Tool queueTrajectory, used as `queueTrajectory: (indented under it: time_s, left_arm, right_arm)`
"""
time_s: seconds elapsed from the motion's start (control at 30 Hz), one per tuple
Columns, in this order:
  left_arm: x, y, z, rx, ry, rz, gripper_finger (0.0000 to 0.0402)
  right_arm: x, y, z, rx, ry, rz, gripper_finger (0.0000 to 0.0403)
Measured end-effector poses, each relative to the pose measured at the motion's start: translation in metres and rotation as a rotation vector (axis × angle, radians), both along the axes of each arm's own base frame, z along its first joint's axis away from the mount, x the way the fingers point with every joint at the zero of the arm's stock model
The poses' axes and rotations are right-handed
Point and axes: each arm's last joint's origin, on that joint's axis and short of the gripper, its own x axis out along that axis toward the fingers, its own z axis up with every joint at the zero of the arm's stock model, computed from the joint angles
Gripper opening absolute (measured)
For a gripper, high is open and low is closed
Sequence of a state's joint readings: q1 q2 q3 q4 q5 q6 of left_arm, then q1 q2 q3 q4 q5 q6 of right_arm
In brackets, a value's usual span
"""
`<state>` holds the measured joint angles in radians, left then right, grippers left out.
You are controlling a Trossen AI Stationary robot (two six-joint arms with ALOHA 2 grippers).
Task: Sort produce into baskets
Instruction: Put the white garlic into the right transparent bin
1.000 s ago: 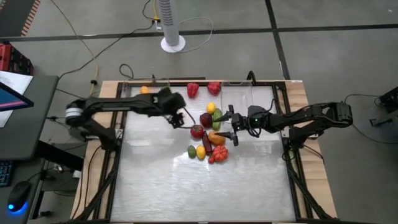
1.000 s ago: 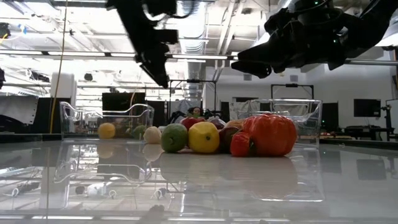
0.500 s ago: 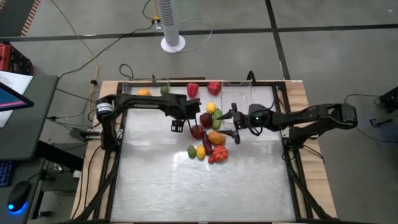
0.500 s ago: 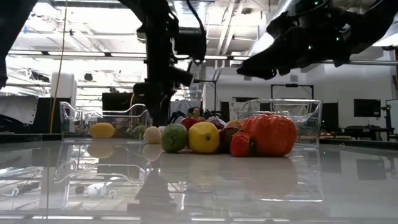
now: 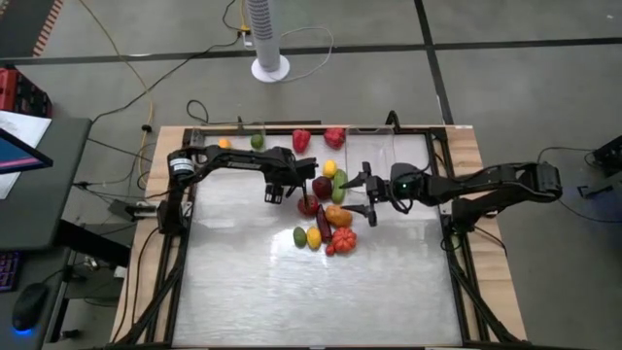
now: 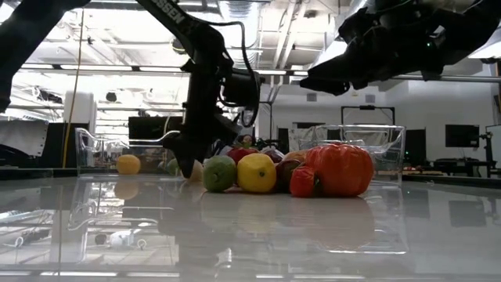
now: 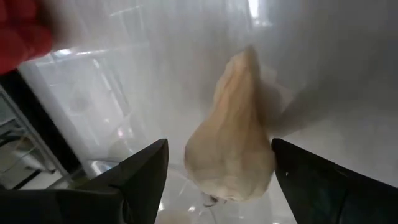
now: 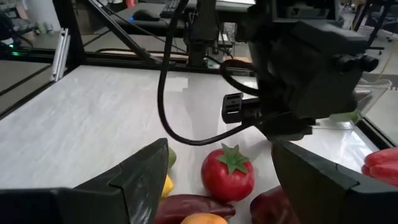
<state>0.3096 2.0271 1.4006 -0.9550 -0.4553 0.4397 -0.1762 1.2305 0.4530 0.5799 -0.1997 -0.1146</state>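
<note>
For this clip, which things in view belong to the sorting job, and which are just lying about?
Job:
- produce pile at mid-table
- garlic between the open left pincer fingers
- two clear baskets along the far edge
- open right pincer above the pile

Lying about:
- fan stand
- floor cables
- monitor

The whole table (image 5: 243, 282) is seen at a slant from overhead. A level look across it is given from tabletop height, the produce pile (image 6: 282, 172) shown close. The garlic (image 7: 233, 152) between the left jaws is seen very near. Beyond the right jaws, the tomato (image 8: 227, 173) appears, shared with the overhead view.
</note>
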Motion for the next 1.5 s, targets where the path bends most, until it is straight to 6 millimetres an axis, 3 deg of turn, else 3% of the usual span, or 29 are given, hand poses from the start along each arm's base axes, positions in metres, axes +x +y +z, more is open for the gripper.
queueTrajectory:
  time_s: [0.17,0.4,0.57,0.8,0.93,1.07,1.17,1.5]
  left_arm:
    - [0.001,0.000,-0.001,0.004,-0.004,0.000,0.0251]
    - [0.000,-0.008,0.008,-0.074,-0.044,0.066,0.0154]
    - [-0.004,-0.022,0.058,-0.099,-0.163,0.094,0.0122]
    - [-0.035,-0.035,0.139,-0.048,-0.469,0.179,0.0145]
    - [-0.046,-0.039,0.167,-0.035,-0.656,0.205,0.0148]
    - [-0.036,-0.042,0.171,-0.063,-0.834,0.171,0.0149]
    - [-0.019,-0.040,0.163,-0.078,-0.940,0.135,0.0150]
    - [0.046,-0.015,0.124,-0.181,-1.255,-0.017,0.0150]
  right_arm:
    - [0.000,0.000,0.001,-0.004,-0.005,0.000,0.0311]
    - [0.000,0.000,0.000,-0.002,-0.004,-0.001,0.0311]
    - [0.000,0.000,0.000,0.001,-0.004,-0.001,0.0311]
    - [0.000,-0.001,0.001,0.005,-0.007,-0.017,0.0311]
    - [0.000,-0.001,0.002,0.006,-0.017,-0.018,0.0311]
    - [-0.001,-0.001,0.004,0.012,-0.023,-0.028,0.0311]
    - [-0.010,-0.002,0.013,0.003,-0.028,-0.077,0.0311]
    - [-0.065,0.011,0.052,-0.012,-0.070,-0.155,0.0311]
